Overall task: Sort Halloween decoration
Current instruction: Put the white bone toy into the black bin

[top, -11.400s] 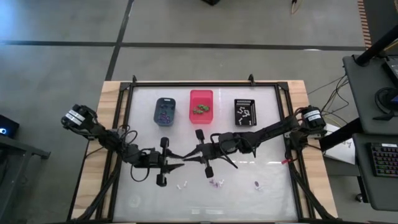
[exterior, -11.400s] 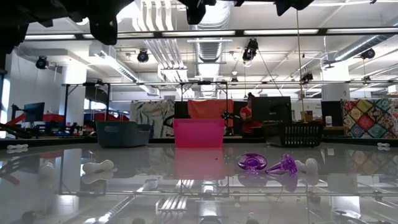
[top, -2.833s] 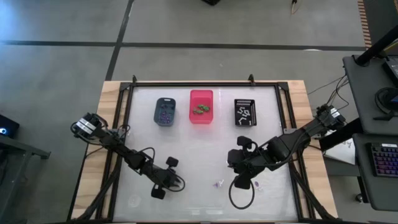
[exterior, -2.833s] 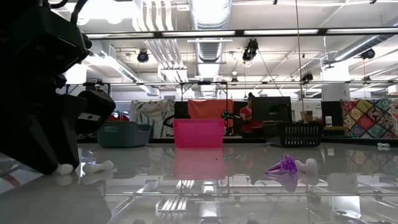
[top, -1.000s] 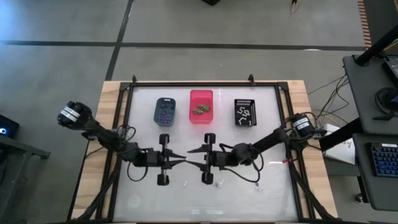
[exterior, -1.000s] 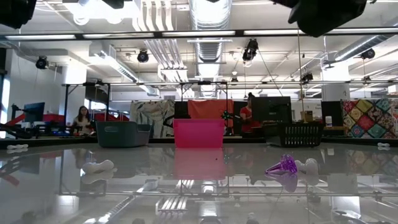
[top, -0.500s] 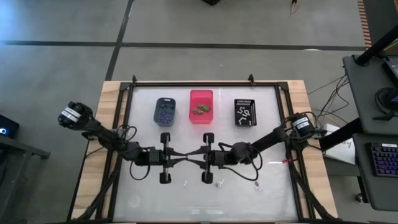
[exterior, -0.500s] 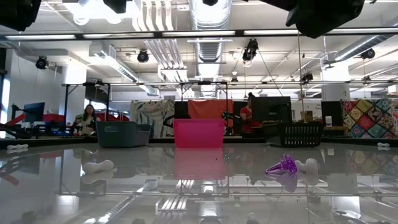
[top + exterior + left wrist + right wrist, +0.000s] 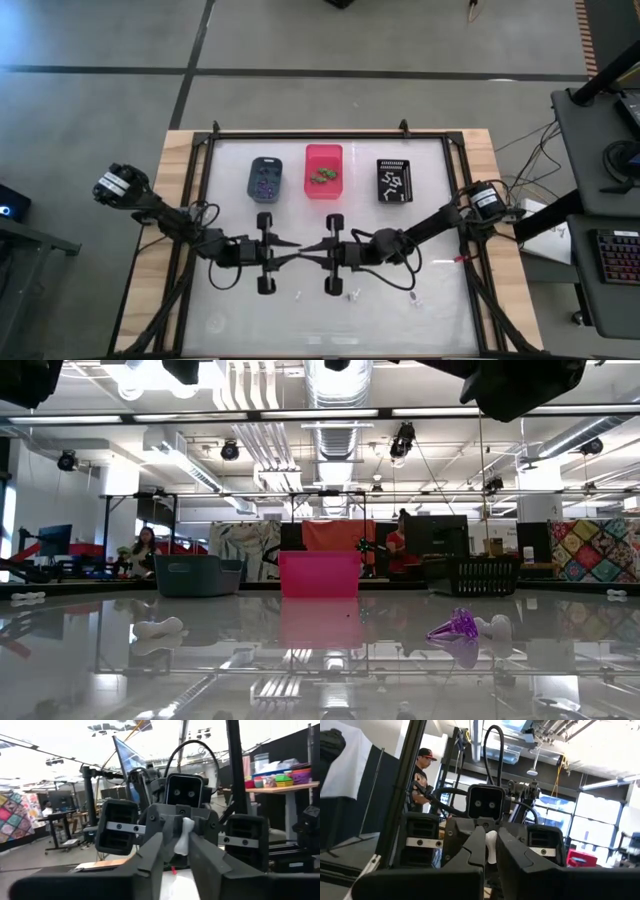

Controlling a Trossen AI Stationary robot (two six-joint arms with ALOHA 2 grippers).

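The left gripper (image 9: 287,252) hangs above the middle of the glass table (image 9: 433,262), its fingers drawn close around a small white bone-shaped trinket (image 9: 184,836) that stands upright at their tips. The right gripper (image 9: 311,252) faces it nose to nose. A second ago a small gap showed between the two sets of tips in the high view; now they meet. The same white piece shows right at the right gripper's tips in its own wrist view, but whether that gripper also has hold of it I cannot tell.

Nearest on the table, to the right, a purple cone-shaped trinket (image 9: 455,625) lies tilted with a white trinket (image 9: 496,628) just beside it. To the left lies a white bone (image 9: 158,628). Eleven seconds ago two purple pieces lay together here, and only the cone is left. Under three seconds ago both grippers were low over this near strip, the left one at its left end and the right one at its right. Now both are higher and farther in.

Along the far side stand three bins in a row. The blue-grey bin (image 9: 265,178) on the left holds purple pieces, the pink bin (image 9: 323,170) in the middle holds green ones, and the black bin (image 9: 394,181) on the right holds white bones.
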